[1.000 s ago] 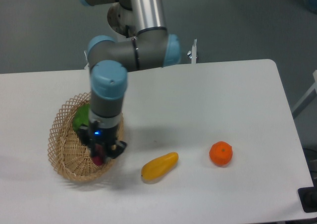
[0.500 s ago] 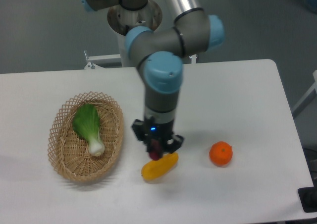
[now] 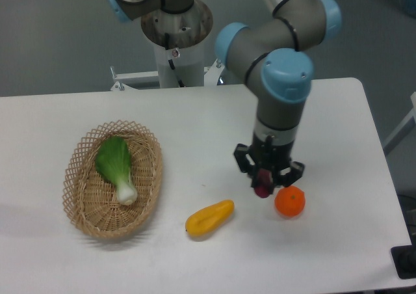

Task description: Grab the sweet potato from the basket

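Note:
My gripper (image 3: 264,185) is shut on the sweet potato (image 3: 262,189), a small dark magenta tuber whose lower end pokes out below the fingers. It hangs over the table's right half, just left of the orange fruit and far from the basket (image 3: 83,209). The basket, light tan wicker, sits at the left and holds only a bok choy (image 3: 117,166).
An orange fruit (image 3: 290,201) lies on the table, well below the gripper's right finger. A yellow oblong fruit (image 3: 208,217) lies on the table between basket and gripper. The arm's base column (image 3: 177,34) stands at the back edge.
The arm has carried the sweet potato out of the basket and rightward across the table, past the yellow fruit, to a spot well above the level of the orange fruit.

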Action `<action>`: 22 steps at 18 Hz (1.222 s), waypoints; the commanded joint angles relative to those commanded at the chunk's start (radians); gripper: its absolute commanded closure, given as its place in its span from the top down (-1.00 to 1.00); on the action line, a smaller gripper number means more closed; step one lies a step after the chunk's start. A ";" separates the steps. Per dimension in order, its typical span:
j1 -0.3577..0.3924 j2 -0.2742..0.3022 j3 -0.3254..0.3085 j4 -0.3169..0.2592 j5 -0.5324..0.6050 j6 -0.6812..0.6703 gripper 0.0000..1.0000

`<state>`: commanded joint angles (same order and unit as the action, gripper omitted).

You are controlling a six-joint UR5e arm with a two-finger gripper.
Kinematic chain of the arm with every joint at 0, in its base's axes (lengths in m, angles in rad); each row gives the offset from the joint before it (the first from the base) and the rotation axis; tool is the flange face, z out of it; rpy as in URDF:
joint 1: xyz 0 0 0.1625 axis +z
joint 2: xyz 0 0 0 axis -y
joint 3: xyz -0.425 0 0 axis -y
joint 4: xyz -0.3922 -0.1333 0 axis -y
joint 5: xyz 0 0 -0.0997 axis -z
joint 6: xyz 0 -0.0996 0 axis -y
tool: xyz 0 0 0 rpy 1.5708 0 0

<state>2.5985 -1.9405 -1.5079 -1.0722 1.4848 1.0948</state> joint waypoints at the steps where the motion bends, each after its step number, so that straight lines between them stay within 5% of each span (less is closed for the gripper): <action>1: 0.012 -0.003 0.000 0.000 0.000 0.035 -0.50; 12: 0.097 -0.058 0.054 -0.011 0.029 0.267 -0.50; 22: 0.114 -0.066 0.055 -0.011 0.061 0.326 -0.49</action>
